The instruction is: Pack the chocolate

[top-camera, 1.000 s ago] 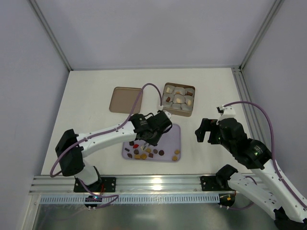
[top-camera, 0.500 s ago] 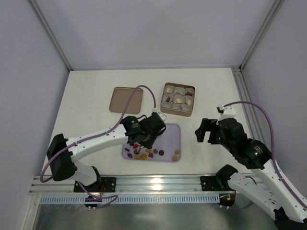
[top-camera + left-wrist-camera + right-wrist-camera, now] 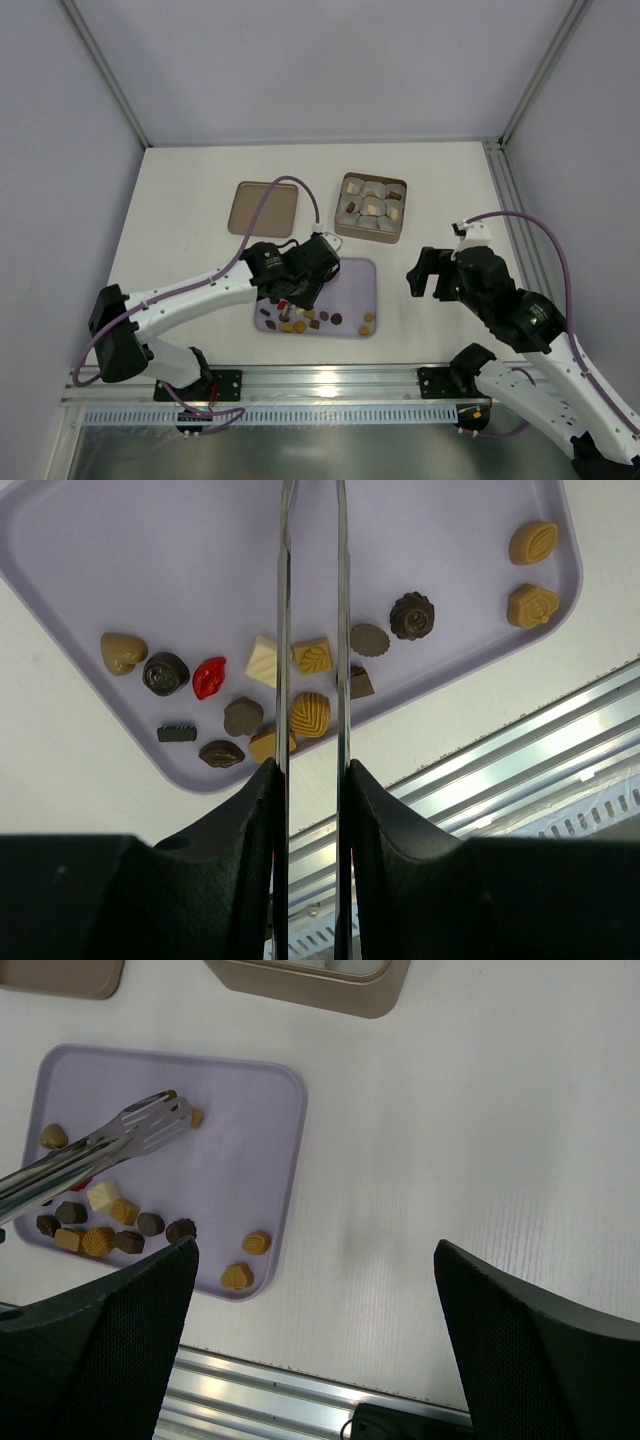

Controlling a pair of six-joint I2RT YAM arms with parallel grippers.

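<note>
Left end effector (image 3: 310,780): is clamping narrowly on metal tongs (image 3: 285,620), whose blades are lying almost together and reaching over the lilac tray (image 3: 130,550). Chocolate (image 3: 311,656): pieces are lying loose along the tray's lower edge, centre-bottom of the overhead frame. Right end effector (image 3: 315,1290): is hanging wide apart and carrying nothing, over the bare counter (image 3: 480,1160) at right.

The white table (image 3: 200,180) carries three things. A lavender tray (image 3: 355,275) lies near the middle of the near edge, just short of the aluminium rail (image 3: 330,382) that runs along that edge. Farther back, around the table's centre, a flat brown square lid (image 3: 263,207) lies to the left, and a tan box (image 3: 405,210) stands to its right, apart from it. The box's near side is close to the tray's far right corner.
</note>
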